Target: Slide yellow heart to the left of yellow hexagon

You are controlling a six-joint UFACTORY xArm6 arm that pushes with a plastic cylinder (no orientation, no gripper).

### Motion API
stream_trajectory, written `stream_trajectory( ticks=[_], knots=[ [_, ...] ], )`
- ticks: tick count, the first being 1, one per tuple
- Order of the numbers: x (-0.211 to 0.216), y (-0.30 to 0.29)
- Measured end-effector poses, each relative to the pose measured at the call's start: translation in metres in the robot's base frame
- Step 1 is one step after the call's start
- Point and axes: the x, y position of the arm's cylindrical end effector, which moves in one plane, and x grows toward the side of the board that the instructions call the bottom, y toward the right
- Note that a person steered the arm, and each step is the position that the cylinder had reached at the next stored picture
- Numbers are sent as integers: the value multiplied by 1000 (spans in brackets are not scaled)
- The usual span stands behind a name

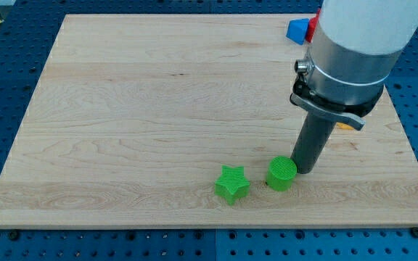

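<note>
1. The surface (pixel 158 109) is a pale wooden board lying on a blue perforated bench (pixel 6 87). All four of its edges show, apart from stretches of the top and right edges hidden behind the arm (pixel 354 51) at the view's top right.

2. The whole left half and the middle of the surface lie bare, with wide room out to the left, top and bottom edges.

3. My tip (pixel 305 171) rests on the surface low and right of centre. It sits just beside the green cylinder (pixel 281 173), on that block's right; whether they touch I cannot tell.

4. The green star (pixel 231 183) sits near the cylinder's left, with a small gap between them. Both green blocks are close to the bottom edge.

5. A blue block (pixel 297 30) sits at the view's top near the top edge. A red block (pixel 313 26) is just beside it on the right and mostly hidden by the arm.

6. A sliver of orange-yellow (pixel 347 125) peeks out under the arm's collar. Its shape is too hidden to name.

7. The yellow heart and the yellow hexagon cannot be made out, so their places, pointing and long axis cannot be told.

8. The arm carries no jaws, only the rod, so it grips nothing.
</note>
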Motion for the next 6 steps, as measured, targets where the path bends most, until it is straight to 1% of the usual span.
stream_trajectory(
  ticks=[1, 2, 3, 4, 5, 6],
  knots=[
    [0, -4],
    [-64, -2],
    [-139, -2],
    [-169, 34],
    [-190, 87],
    [-194, 143]
  ],
)
